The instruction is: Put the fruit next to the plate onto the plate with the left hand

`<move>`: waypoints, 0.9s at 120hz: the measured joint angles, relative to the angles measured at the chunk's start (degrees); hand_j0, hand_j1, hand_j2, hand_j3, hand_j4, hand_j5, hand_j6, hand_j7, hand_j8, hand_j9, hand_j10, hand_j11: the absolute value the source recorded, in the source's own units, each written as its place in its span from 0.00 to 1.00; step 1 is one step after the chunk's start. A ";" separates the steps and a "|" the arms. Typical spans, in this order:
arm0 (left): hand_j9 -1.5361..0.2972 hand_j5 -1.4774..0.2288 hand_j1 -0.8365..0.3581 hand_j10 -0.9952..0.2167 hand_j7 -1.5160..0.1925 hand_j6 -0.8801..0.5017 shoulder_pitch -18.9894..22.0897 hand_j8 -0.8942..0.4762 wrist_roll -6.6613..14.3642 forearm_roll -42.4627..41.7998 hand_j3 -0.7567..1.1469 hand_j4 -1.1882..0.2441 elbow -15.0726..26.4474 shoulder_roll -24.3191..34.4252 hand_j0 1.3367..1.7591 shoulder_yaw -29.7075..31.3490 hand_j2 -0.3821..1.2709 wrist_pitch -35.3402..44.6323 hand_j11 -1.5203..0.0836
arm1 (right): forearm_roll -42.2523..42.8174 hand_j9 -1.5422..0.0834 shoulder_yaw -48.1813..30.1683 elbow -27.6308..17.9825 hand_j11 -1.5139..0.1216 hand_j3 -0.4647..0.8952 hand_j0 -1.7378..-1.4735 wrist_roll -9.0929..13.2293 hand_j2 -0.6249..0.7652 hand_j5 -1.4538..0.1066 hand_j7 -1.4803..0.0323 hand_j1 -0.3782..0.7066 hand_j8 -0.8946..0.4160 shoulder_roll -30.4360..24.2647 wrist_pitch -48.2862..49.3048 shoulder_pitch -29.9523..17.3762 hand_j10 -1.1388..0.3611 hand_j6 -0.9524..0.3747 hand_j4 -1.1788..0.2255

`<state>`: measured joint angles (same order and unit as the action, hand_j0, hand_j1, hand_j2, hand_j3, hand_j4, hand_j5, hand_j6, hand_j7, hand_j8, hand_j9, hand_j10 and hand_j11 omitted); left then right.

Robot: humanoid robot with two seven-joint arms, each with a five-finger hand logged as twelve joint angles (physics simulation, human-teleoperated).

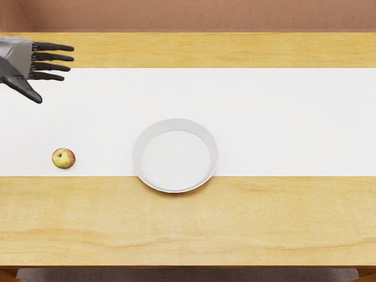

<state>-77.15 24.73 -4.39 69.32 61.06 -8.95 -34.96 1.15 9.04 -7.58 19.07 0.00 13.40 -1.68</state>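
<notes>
A small yellow-red apple (63, 158) lies on the white runner, well left of the plate. The white plate (207, 147) sits mid-table with nothing on it. My left hand (44, 70) enters at the upper left corner, dark fingers stretched out flat and thumb pointing down-right, holding nothing. It hovers far behind the apple, apart from it. No right arm shows.
A white runner (282, 117) crosses the wooden table (235, 223) from side to side. The table's back edge runs near the top and its front edge near the bottom of the picture.
</notes>
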 joint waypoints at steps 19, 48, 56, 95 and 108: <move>0.83 0.86 0.98 0.81 0.88 0.63 0.09 0.64 0.04 0.25 0.40 0.82 0.61 0.66 0.76 0.22 0.23 -0.07 0.94 | 0.00 0.95 0.00 0.02 0.93 0.34 0.30 0.00 0.45 0.93 0.98 0.03 0.68 0.00 -0.06 -0.07 0.76 0.72 0.84; 0.83 0.86 0.98 0.81 0.88 0.63 -0.74 0.64 1.98 8.33 0.40 0.82 0.35 0.19 0.76 1.92 0.23 -0.09 0.94 | -0.01 0.95 0.01 0.02 0.93 0.34 0.30 0.00 0.45 0.93 0.98 0.03 0.68 0.00 -0.08 -0.26 0.76 0.72 0.84; 0.83 0.86 0.98 0.81 0.88 0.63 -10.83 0.64 2.30 9.48 0.40 0.82 0.37 -1.25 0.76 8.37 0.23 -0.07 0.94 | -0.01 0.95 0.00 0.02 0.93 0.34 0.30 0.00 0.45 0.93 0.98 0.03 0.68 0.00 -0.07 -0.29 0.76 0.72 0.84; 0.83 0.86 0.98 0.81 0.88 0.63 -36.13 0.64 -7.86 4.05 0.40 0.82 6.29 -28.12 0.76 59.52 0.23 10.76 0.94 | -0.01 0.95 0.01 0.02 0.93 0.34 0.30 0.00 0.45 0.93 0.98 0.03 0.68 0.00 -0.10 -0.31 0.76 0.72 0.84; 0.83 0.85 0.98 0.81 0.87 0.62 -36.08 0.64 -10.75 1.18 0.40 0.82 10.74 -33.73 0.76 67.07 0.23 22.73 0.93 | -0.01 0.95 0.01 0.02 0.93 0.34 0.30 0.00 0.45 0.93 0.98 0.03 0.68 0.00 -0.08 -0.32 0.76 0.72 0.84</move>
<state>-113.23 13.98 -3.21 80.06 27.33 58.12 -12.23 1.14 9.04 -7.56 19.07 0.00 13.32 -1.99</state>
